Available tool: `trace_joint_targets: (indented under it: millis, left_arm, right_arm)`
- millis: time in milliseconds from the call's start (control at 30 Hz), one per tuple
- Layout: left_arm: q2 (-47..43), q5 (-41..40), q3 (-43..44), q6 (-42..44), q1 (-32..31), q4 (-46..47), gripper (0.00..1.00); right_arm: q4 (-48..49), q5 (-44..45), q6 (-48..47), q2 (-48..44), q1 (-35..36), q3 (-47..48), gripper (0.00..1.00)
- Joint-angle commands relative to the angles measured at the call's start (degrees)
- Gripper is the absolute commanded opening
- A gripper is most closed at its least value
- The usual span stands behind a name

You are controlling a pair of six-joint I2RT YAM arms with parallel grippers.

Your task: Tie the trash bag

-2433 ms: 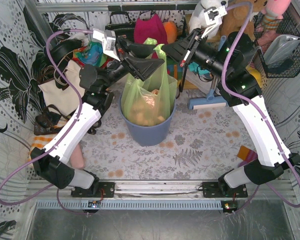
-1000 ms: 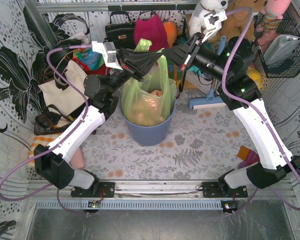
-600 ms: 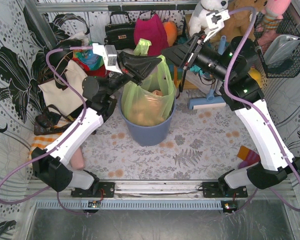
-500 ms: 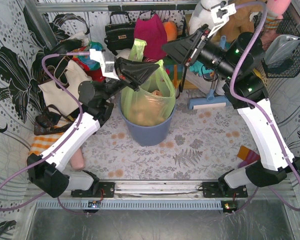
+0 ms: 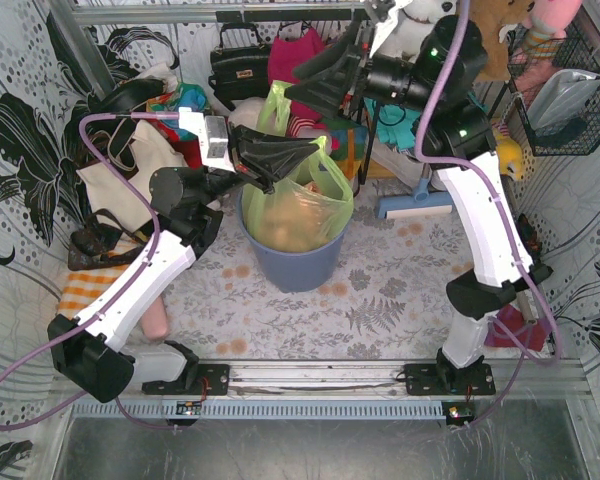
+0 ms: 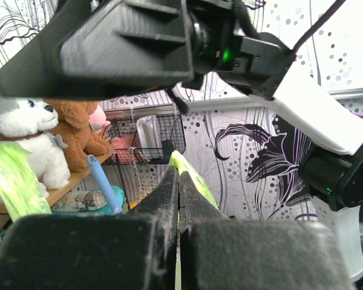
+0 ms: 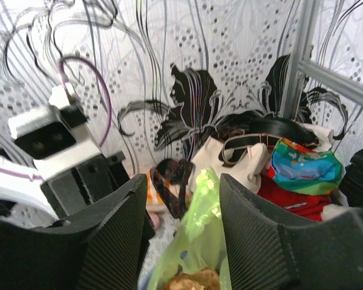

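The trash bag point(image 5: 292, 205), light green with tan paper showing through, stands in the blue-grey bin point(image 5: 295, 268). My left gripper point(image 5: 316, 149) is shut on one bag handle over the bin's right rim. In the left wrist view a green strip point(image 6: 192, 174) runs out from between its closed fingers point(image 6: 178, 175). My right gripper point(image 5: 302, 88) hangs open higher up at the back, above the bag's other loose handle point(image 5: 275, 103). In the right wrist view that handle point(image 7: 204, 212) stands between the open fingers point(image 7: 183, 181), touching neither.
Black handbag point(image 5: 242, 62), red bag point(image 5: 298, 55) and plush toys point(image 5: 420, 20) line the back. A cream tote point(image 5: 130, 170) sits left. A blue-handled brush point(image 5: 415, 206) lies right of the bin, with a wire basket point(image 5: 570, 90) at far right.
My right gripper has opened, let go of the bag handle and swung up and back to the left. The left gripper has closed on the other handle and has shifted slightly.
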Motion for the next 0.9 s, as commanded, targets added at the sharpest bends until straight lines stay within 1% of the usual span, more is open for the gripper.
trace_joint_targets:
  millis: [0, 133, 300, 333, 467, 600, 700, 800, 867]
  left_arm:
    - [-1.15, 1.98, 0.21, 1.25, -0.30, 0.89, 0.00]
    - [-1.43, 2.42, 0.41, 1.68, -0.33, 0.22, 0.00]
    - [-1.55, 2.82, 0.45, 1.68, -0.29, -0.04, 0.00]
    - [-1.60, 2.86, 0.44, 1.71, -0.28, -0.13, 0.00]
    - [-1.78, 3.04, 0.45, 1.64, -0.28, -0.19, 0.00]
    - [-2.11, 3.13, 0.32, 1.64, -0.30, -0.23, 0.00]
    - [-2.28, 3.17, 0.24, 1.64, -0.33, -0.30, 0.00]
    - [-2.33, 3.22, 0.15, 1.68, -0.31, -0.26, 0.00]
    - [-2.18, 3.15, 0.14, 1.68, -0.29, -0.26, 0.00]
  right_arm:
    - [-2.63, -8.37, -6.56, 3.15, 0.14, 3.29, 0.51]
    - [-1.94, -9.36, -7.82, 3.87, 0.05, 2.39, 0.51]
    - [-0.63, -8.43, -8.57, 4.61, -0.01, 2.02, 0.46]
    - [-0.45, -8.11, -8.67, 4.84, -0.07, 2.25, 0.48]
    - [0.92, -6.74, -8.44, 5.91, -0.86, 3.13, 0.60]
    - [3.31, -8.19, -6.81, 7.10, -1.79, 3.51, 0.65]
    - [4.65, -9.27, -5.57, 7.71, -1.98, 3.23, 0.61]
    - [7.34, -10.17, -3.87, 7.51, -1.95, 1.58, 0.53]
    - [8.16, -10.29, -3.34, 7.44, -1.93, 1.15, 0.44]
